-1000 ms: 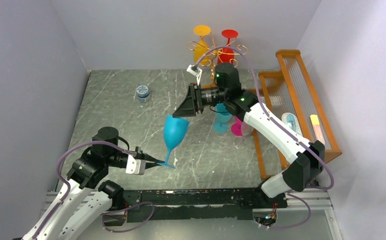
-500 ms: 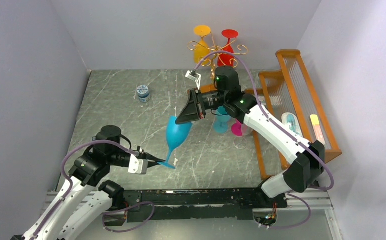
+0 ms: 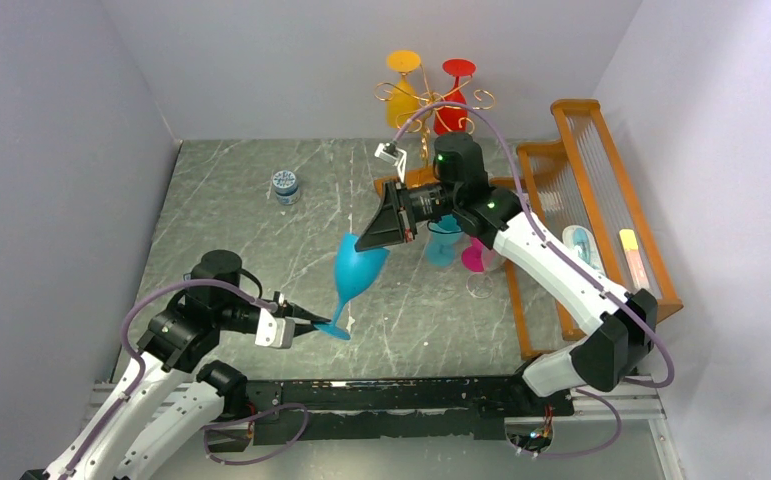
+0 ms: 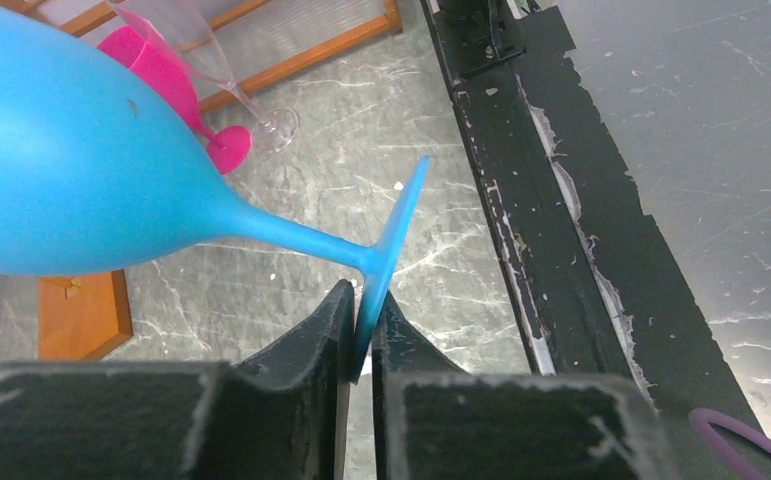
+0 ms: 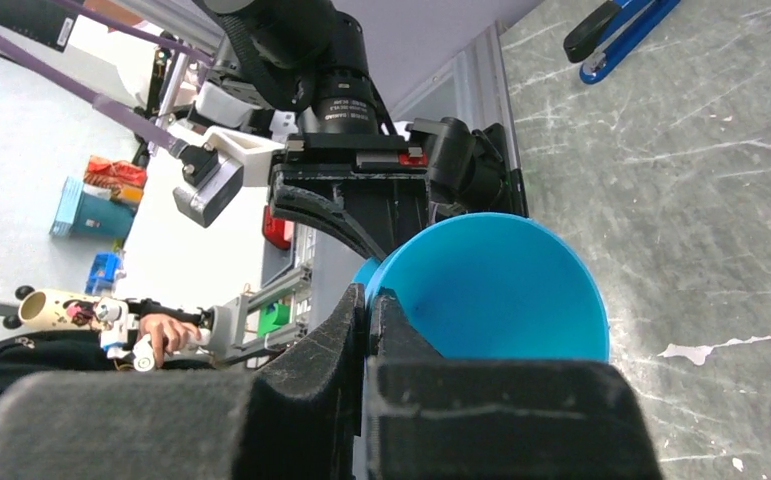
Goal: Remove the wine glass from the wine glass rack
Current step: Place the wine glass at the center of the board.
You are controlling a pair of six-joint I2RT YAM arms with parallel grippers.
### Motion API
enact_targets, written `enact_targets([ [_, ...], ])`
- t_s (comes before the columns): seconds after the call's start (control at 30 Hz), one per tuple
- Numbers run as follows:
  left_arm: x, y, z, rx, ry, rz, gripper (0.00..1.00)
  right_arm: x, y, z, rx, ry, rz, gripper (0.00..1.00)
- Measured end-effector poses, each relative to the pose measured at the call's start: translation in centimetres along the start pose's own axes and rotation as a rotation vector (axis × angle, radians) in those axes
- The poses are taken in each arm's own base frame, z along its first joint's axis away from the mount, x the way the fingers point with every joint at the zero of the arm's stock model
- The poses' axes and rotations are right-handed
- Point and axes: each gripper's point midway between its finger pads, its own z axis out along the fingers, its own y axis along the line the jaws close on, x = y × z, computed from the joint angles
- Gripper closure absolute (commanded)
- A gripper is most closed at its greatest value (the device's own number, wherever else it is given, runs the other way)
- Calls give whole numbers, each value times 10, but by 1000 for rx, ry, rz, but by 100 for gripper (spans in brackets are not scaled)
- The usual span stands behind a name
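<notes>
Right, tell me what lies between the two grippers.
The tilted matte blue wine glass: left gripper pinches its foot, right gripper its rim. The top view shows it.

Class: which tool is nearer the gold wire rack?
Right. The right tool, shut on the blue glass rim, sits before the rack; the left tool, on the foot, lies beyond the glass from it.

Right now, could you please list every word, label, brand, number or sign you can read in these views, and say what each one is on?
No text can be read in any view.
Small jar: patterned lid, too small to make out any print.
Black lens ring: may carry fine marks, too blurred to read.
Blue wine glass: plain, no print.
</notes>
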Motion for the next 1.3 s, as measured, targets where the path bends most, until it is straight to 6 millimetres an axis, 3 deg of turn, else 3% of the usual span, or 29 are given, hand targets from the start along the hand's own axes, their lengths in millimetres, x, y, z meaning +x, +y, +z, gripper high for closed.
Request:
enact_targets([
  [0.2, -1, 1, 0, -10, -1, -32, 64, 4, 14, -4, -10, -5, -30, 100],
  [1.3, 3, 5, -4, -50, 34, -35, 51, 3, -2, -5, 93, -33, -57, 100],
])
